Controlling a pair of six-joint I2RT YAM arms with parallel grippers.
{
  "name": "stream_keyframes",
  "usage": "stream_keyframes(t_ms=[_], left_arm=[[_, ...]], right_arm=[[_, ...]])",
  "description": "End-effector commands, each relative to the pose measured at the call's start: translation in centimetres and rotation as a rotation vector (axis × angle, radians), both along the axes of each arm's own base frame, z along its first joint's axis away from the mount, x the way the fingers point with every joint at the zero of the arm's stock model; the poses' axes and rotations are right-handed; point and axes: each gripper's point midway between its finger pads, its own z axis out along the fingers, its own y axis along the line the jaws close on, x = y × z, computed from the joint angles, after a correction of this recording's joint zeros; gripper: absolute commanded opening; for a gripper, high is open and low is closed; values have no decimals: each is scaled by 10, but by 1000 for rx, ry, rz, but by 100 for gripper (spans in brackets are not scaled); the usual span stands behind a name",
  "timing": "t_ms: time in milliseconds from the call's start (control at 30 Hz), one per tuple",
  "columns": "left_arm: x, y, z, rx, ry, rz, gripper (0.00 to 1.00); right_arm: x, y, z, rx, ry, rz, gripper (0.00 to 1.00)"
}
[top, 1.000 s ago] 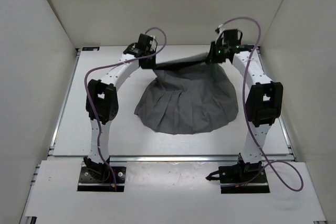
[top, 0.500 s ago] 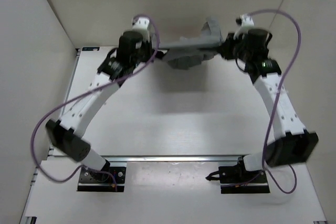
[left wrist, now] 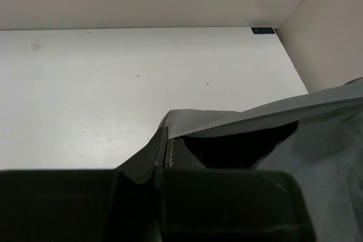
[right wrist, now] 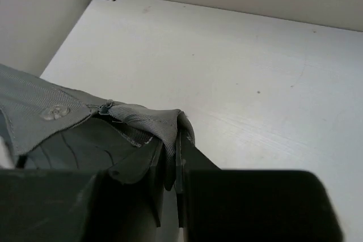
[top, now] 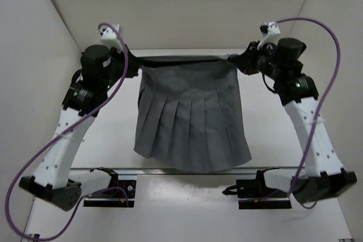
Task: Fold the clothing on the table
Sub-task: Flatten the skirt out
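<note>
- Grey pleated skirt (top: 190, 120) is held up by its dark waistband (top: 178, 59), which is stretched between the two arms above the far part of the table (top: 102, 134).
- Waistband's left end is pinched in the left gripper (top: 131, 63), jaws nearly closed on the fabric.
- Right end is pinched the same way by the right gripper (top: 238, 60), near a small button (right wrist: 55, 111).
- Pleats are spread flat, with the hem (top: 193, 162) toward the near edge. Hem contact with the table cannot be told.

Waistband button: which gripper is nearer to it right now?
Right. The right gripper is shut on the skirt just beside the button; the left gripper pinches the opposite end of the waistband, its full length away.
</note>
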Motion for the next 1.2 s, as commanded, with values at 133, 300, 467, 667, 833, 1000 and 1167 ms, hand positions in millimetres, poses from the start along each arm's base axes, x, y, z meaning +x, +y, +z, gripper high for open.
stream_keyframes(t_ms=[133, 300, 467, 667, 833, 1000, 1167], left_arm=[[117, -9, -144, 94, 292, 90, 1], [132, -23, -224, 126, 500, 50, 99], [141, -17, -223, 168, 451, 80, 99], [131, -14, -225, 171, 398, 82, 99], [94, -8, -268, 272, 498, 71, 99], [56, 5, -299, 305, 609, 99, 95], [39, 16, -319, 315, 691, 153, 81]], right_arm=[[110, -23, -126, -62, 271, -144, 0], [130, -10, -185, -43, 450, -69, 73], [136, -3, -170, -130, 369, -74, 99], [115, -28, -192, -181, 374, -125, 97], [69, -60, -254, -281, 513, -171, 91], [32, -74, -297, -273, 650, -201, 90], [25, -66, -307, -211, 671, -169, 77]])
